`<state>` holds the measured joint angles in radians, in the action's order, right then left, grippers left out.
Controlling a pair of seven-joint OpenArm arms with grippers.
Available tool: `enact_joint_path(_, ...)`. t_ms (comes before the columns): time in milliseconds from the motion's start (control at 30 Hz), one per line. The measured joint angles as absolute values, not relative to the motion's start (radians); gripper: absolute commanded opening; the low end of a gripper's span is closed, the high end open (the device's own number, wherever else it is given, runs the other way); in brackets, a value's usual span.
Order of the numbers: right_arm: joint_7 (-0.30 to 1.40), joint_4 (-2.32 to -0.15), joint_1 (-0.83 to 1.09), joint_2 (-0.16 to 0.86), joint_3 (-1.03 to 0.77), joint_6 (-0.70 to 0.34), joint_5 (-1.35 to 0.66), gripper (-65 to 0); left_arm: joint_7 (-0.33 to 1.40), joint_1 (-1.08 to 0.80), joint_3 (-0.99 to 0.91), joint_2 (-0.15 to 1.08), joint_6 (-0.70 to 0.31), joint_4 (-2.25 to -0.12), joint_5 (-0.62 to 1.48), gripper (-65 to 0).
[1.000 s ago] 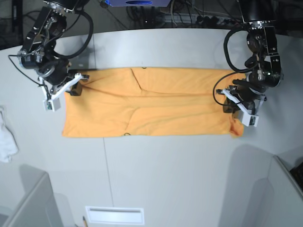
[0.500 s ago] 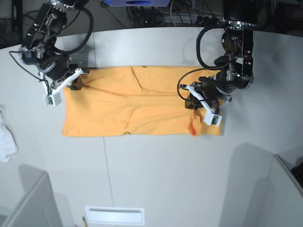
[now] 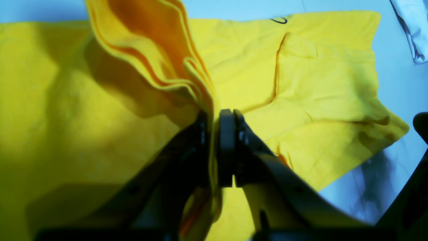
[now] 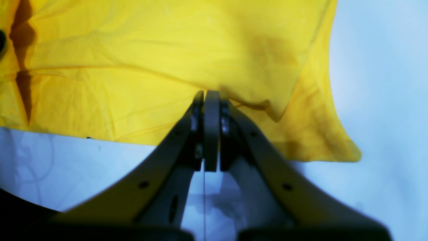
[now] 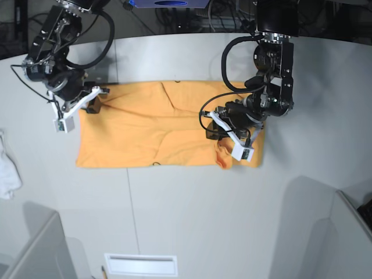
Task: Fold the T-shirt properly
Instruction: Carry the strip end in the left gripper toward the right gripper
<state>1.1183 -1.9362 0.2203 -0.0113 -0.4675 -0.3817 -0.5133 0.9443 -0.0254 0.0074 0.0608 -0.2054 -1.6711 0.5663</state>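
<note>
Two arms work over the pale table (image 5: 192,221), and the T-shirt (image 5: 151,131) lies spread across the middle of it, a long orange band with one end lifted. Nearest me in the base view, the left gripper (image 5: 224,136) has its jaws pinched tight on several stacked layers of that raised end, holding them above the flat part of the cloth. From its own wrist camera the layers fan up out of the left gripper's grip, edges showing one behind another.

Farther back, at the opposite end, the right gripper (image 5: 96,102) is closed at the shirt's top corner; the wrist view shows its jaws meeting at the fabric edge (whether cloth is actually caught between them I cannot tell).

The shirt looks light, soft and limp, so I would expect it to sag and slide unless taken by a hem or corner through all layers.

How many layers the left grip holds is hard to count. A small white cloth (image 5: 8,171) sits at the table's edge on the right arm's side, well apart.
</note>
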Motion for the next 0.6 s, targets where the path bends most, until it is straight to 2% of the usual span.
enact_joint_path(233,1.119,-1.936,0.212,-0.011,-0.467,-0.382,-0.513,-65.0,0.942,-0.015,0.004,0.033,-0.205,-1.67,0.57,-65.0)
enact_joint_path(367,1.119,-1.936,0.209,-0.012,-0.467,-0.382,-0.513,-65.0,0.942,-0.014,0.091,0.035,-0.201,-1.67,0.562,-65.0)
enact_joint_path(500,1.119,-1.936,0.205,-0.011,-0.467,-0.382,-0.513,-65.0,0.94,-0.005,0.125,0.026,-0.131,-1.663,0.574,-65.0)
enact_joint_path(600,1.119,-1.936,0.206,-0.011,-0.467,-0.382,-0.513,-65.0,0.933,0.025,0.122,0.029,-0.13,-1.615,0.576,-65.0)
